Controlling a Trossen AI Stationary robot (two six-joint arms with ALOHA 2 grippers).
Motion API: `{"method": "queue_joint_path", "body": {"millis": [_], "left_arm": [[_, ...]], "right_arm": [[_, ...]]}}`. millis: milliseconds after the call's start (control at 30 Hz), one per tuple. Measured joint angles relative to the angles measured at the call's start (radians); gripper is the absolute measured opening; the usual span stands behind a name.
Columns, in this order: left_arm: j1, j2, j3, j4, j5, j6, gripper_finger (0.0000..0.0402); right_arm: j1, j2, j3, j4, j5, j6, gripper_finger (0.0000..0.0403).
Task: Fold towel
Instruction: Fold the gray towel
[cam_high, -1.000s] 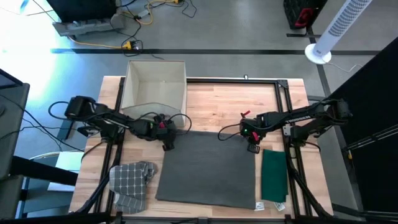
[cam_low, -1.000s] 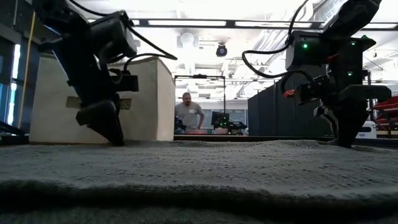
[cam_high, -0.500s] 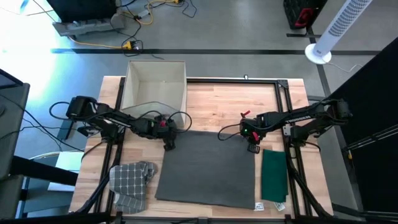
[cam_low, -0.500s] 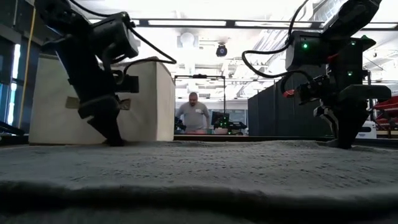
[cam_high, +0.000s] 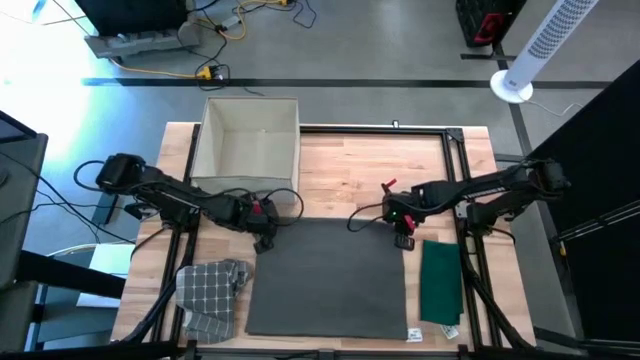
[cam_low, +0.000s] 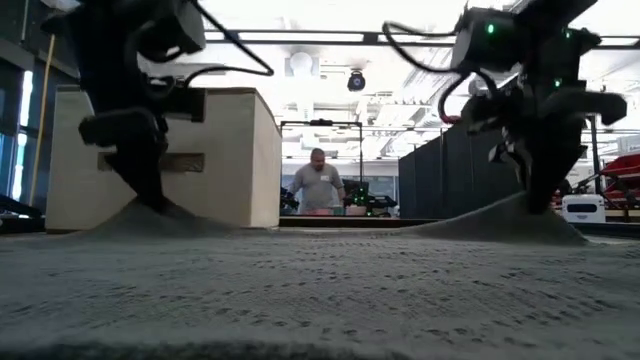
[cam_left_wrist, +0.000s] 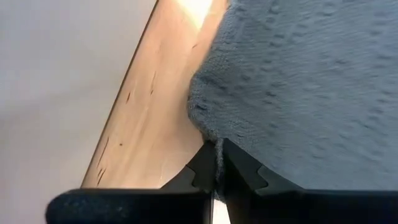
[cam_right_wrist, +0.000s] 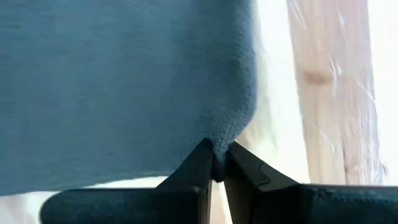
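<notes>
grey towel (cam_high: 328, 278) lies flat on the wooden table (cam_high: 350, 170), centre front. left gripper (cam_high: 264, 237) at its far left corner, jaws clamped on the cloth, corner pulled up into a small peak. right gripper (cam_high: 403, 237) the same at the far right corner. checked cloth (cam_high: 208, 295) left of the towel, folded green cloth (cam_high: 440, 282) right, box (cam_high: 249, 135) behind.

Grey floor (cam_high: 380, 50); white tower fan (cam_high: 545, 45); yellow cables (cam_high: 215, 25); ceiling light strips (cam_low: 330, 38); person (cam_low: 318, 183) standing.
</notes>
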Motion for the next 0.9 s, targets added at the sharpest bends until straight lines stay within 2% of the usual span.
{"method": "queue_joint_path", "body": {"millis": [167,400,600,900], "left_arm": [[-0.025,-0.019,0.058,-0.07,0.079,0.041,0.0005],[-0.087,-0.054,0.101,-0.17,0.254,0.102,0.0005],[-0.157,-0.062,0.104,-0.173,0.353,0.073,0.0005],[-0.254,-0.063,0.104,-0.11,0.448,0.003,0.0005]], "right_arm": [[0.066,0.0,0.056,-0.059,0.001,0.033,0.0011],[0.179,-0.001,0.132,-0.197,0.001,0.099,0.0011],[0.29,-0.001,0.215,-0.207,-0.084,0.155,0.0011],[0.447,-0.001,0.295,-0.163,-0.103,0.301,0.0011]]}}
